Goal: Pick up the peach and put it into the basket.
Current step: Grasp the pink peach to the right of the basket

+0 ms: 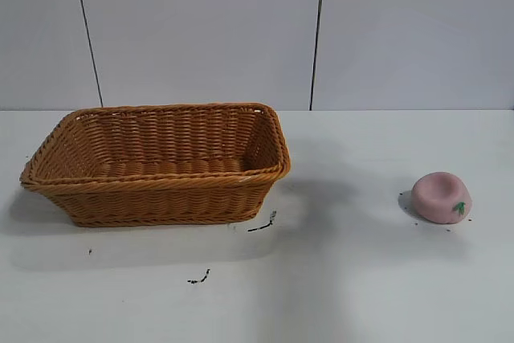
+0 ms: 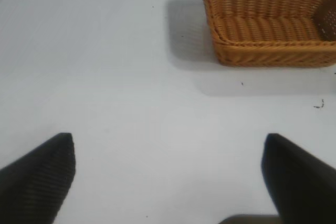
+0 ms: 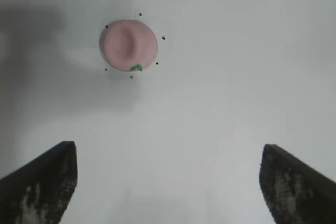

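The pale-pink peach (image 1: 441,197) with a dimple and a green leaf mark lies on the white table at the right; it also shows in the right wrist view (image 3: 129,45). The orange-brown wicker basket (image 1: 161,190) stands at the left, empty; it also shows in the left wrist view (image 2: 273,51). Neither arm shows in the exterior view. My right gripper (image 3: 169,179) is open and empty, above the table, apart from the peach. My left gripper (image 2: 169,174) is open and empty over bare table, away from the basket.
The white table (image 1: 337,295) carries small black marks (image 1: 262,225) in front of the basket and several dots around the peach. A grey panelled wall (image 1: 201,30) stands behind the table.
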{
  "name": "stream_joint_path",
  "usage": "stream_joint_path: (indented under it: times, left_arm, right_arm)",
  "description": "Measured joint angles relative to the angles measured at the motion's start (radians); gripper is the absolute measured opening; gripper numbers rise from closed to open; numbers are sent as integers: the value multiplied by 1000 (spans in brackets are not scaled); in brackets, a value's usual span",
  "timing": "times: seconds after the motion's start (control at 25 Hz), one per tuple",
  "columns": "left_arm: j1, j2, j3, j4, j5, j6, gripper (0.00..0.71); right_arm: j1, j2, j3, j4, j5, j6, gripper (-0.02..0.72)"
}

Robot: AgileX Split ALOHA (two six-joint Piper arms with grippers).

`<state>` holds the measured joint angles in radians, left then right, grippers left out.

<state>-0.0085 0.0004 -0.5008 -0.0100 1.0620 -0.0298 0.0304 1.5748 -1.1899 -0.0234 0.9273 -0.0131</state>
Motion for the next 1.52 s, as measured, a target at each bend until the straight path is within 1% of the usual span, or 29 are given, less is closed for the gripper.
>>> stream_joint_path:
  times: [0.16,0.36,0.48,0.72,0.96,1.12,1.16,1.2,1.28,1.32,1.4,1.44,1.48,1.52]
  left_arm:
    - [0,0,0,0,0,0,693]
    - [0,0,0,0,0,0,693]
    - [0,0,0,0,0,0,693]
    - [0,0,0,0,0,0,693]
    - [0,0,0,0,0,0,693]
    - [0,0,0,0,0,0,693]
    - [0,0,0,0,0,0,693]
    - [0,0,0,0,0,0,693]
    - [0,0,0,0,0,0,693]
    - [0,0,0,0,0,0,693]
    - [0,0,0,0,0,0,693]
    - [0,0,0,0,0,0,693]
    - [0,0,0,0,0,0,693]
    - [0,0,0,0,0,0,693]
  right_arm:
    - [2,103,-14,-3,-71,-10,653]
    - [2,235,-14,34,-123,-40,653]
    - [2,301,-15,42,-163,-40,653]
    - [2,390,-15,53,-301,-41,653]
    - [2,454,-15,59,-381,-41,653]
    - [2,469,-15,60,-400,-41,643]
    - [2,469,-15,60,-402,-41,622]
    - [2,469,-15,60,-402,-41,581]
    - [2,469,-15,61,-400,-41,456]
    - [2,469,-15,61,-395,-41,363]
    - [2,469,-15,61,-383,-41,141]
    - [2,469,-16,61,-383,-41,60]
    - [2,466,-20,61,-383,-44,1]
    - [2,461,-21,62,-380,-50,-18]
